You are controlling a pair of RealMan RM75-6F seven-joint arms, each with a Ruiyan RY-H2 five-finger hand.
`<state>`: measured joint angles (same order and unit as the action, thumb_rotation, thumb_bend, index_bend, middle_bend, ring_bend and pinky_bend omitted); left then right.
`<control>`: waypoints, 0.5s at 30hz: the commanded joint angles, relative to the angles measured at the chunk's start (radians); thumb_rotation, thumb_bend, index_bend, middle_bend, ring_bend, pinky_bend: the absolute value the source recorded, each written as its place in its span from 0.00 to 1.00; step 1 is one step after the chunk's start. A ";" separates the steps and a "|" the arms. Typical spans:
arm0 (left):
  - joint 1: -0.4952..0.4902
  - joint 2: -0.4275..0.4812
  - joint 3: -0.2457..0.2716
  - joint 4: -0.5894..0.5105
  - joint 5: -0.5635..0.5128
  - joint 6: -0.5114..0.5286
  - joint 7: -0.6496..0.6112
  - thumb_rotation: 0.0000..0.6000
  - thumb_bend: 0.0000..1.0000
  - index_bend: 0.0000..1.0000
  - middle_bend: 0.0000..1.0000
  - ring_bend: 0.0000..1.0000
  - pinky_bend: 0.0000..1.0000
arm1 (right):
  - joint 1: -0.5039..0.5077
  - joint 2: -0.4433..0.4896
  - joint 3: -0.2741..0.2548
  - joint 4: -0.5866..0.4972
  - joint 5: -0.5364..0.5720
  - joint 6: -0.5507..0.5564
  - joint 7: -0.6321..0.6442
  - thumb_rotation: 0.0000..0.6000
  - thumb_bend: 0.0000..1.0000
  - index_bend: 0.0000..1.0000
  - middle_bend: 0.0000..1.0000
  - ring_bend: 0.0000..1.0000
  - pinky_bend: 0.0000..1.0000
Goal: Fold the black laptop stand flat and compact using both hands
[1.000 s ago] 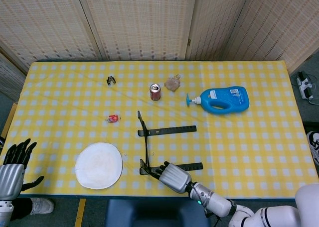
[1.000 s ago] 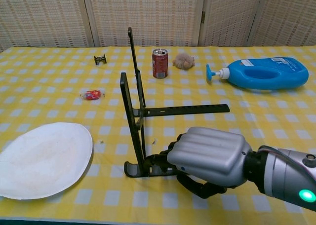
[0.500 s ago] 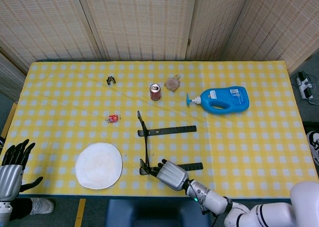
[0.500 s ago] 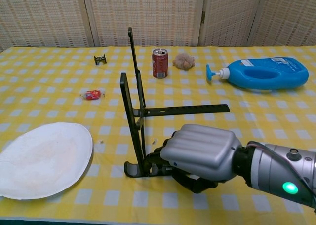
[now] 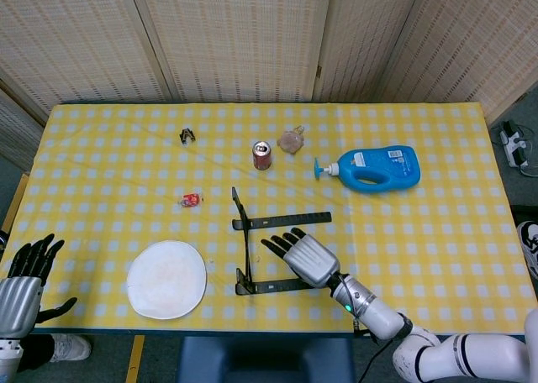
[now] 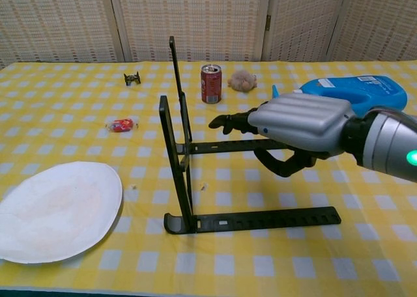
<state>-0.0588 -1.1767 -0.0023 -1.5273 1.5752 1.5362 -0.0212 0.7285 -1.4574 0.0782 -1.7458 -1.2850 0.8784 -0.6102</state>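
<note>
- Black laptop stand point(image 5: 252, 257) near front middle of table point(image 5: 437, 232), unfolded: two flat rails lying on yellow-and-white checked cloth, two uprights rising at their left ends.
- Near rail point(image 6: 260, 220) bare along full length in chest view; far rail point(image 6: 221, 146) partly hidden behind right hand.
- Right hand point(image 5: 303, 255) raised above stand, between the two rails in head view, fingers point(image 6: 228, 122) spread and pointing left toward uprights, thumb curled under; holding nothing, not touching stand.
- Left hand point(image 5: 25, 274) above front-left table corner, fingers apart, empty, well away from stand; seen in head view only.
- White paper plate point(image 5: 166, 279) left of stand, near front edge.
- Small red wrapped item point(image 5: 191, 200) behind plate, left of stand.
- Red soda can point(image 5: 262, 155) upright, behind stand.
- Beige fuzzy lump point(image 5: 292, 140) just right of can; cannot tell what it is.
- Blue detergent bottle point(image 5: 374, 168) lying on side at right, pump nozzle pointing left.
- Small black clip-like item point(image 5: 187, 135) toward back left.
- Woven screen panels point(image 5: 235, 39) behind table.
</note>
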 commanded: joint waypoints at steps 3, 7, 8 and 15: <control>0.001 -0.001 0.001 0.003 -0.002 -0.002 -0.003 1.00 0.13 0.03 0.01 0.01 0.00 | 0.082 -0.047 0.045 0.057 0.202 -0.073 -0.092 1.00 0.76 0.00 0.00 0.02 0.00; 0.001 -0.003 0.002 0.009 -0.006 -0.007 -0.010 1.00 0.13 0.03 0.01 0.01 0.00 | 0.141 -0.106 0.053 0.130 0.312 -0.084 -0.160 1.00 0.77 0.00 0.00 0.02 0.00; 0.001 -0.003 0.002 0.010 -0.007 -0.008 -0.011 1.00 0.13 0.03 0.01 0.01 0.00 | 0.153 -0.117 0.055 0.145 0.331 -0.086 -0.169 1.00 0.77 0.00 0.00 0.02 0.00; 0.001 -0.006 0.002 0.019 -0.014 -0.014 -0.022 1.00 0.13 0.03 0.01 0.01 0.00 | 0.226 -0.183 0.071 0.247 0.419 -0.095 -0.190 1.00 0.78 0.00 0.00 0.02 0.00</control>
<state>-0.0576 -1.1822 0.0003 -1.5085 1.5613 1.5227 -0.0427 0.9416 -1.6259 0.1423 -1.5144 -0.8786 0.7882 -0.7948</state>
